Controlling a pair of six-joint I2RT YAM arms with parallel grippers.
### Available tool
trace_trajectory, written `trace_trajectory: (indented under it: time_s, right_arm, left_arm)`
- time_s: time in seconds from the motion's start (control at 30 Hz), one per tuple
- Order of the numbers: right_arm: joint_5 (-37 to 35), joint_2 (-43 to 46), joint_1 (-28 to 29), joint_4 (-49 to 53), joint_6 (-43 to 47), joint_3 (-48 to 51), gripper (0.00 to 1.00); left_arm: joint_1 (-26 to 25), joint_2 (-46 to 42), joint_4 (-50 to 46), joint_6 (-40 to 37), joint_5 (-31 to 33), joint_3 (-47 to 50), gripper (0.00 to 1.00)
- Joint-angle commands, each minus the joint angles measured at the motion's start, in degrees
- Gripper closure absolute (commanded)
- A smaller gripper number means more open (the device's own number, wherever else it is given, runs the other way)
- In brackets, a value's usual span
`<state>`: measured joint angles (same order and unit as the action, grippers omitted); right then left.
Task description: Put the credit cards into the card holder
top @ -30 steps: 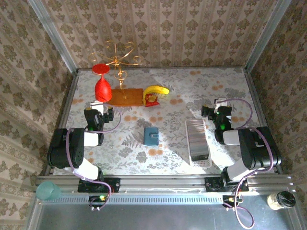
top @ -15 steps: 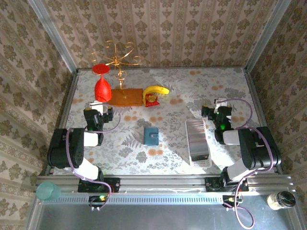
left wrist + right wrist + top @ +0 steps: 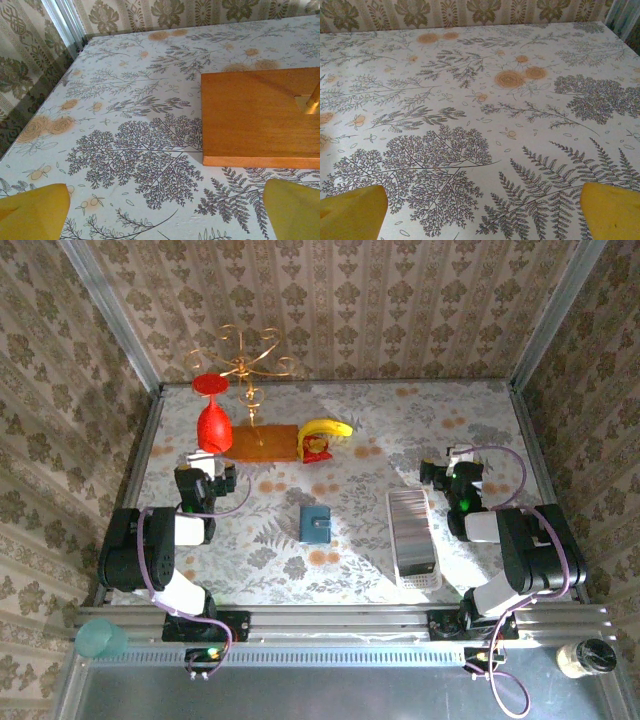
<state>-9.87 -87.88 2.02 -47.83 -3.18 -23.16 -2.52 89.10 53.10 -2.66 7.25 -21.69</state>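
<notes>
Since both arms sit folded near their bases with nothing held, the task is judged not yet begun. On the floral table [image 3: 350, 440], a wooden base [image 3: 260, 120] lies ahead of the left gripper [image 3: 205, 480], whose fingers [image 3: 32, 212] are spread wide. The right gripper [image 3: 452, 473] is likewise parted and empty. Just to its inner side a white tray [image 3: 420, 578] holds the credit cards [image 3: 408, 515]. The teal card holder [image 3: 316, 524] lies closed between both grippers. Next, the holder must be opened and a card pinched by its edge. No writing can be read.
</notes>
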Motion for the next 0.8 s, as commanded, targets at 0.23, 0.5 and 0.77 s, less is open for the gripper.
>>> trace_trajectory:
  time_s: [0.23, 0.5, 0.77]
  right_arm:
    - [-0.26, 0.62, -0.09, -2.25, 0.19, 0.52, 0.0]
    - [-4.61, 20.49, -0.09, 28.48, -5.21, -7.16, 0.0]
    - [-3.43, 35.24, -2.55, 48.45, -22.95, -9.86, 0.0]
  left_arm:
    - [0.42, -0.02, 0.25, -0.2, -1.27, -0.38, 0.0]
    - [-3.9, -15.85, -21.7, 2.31, 8.64, -4.04, 0.0]
    - [-2.06, -31.56, -54.67, 24.13, 9.86, -12.39, 0.0]
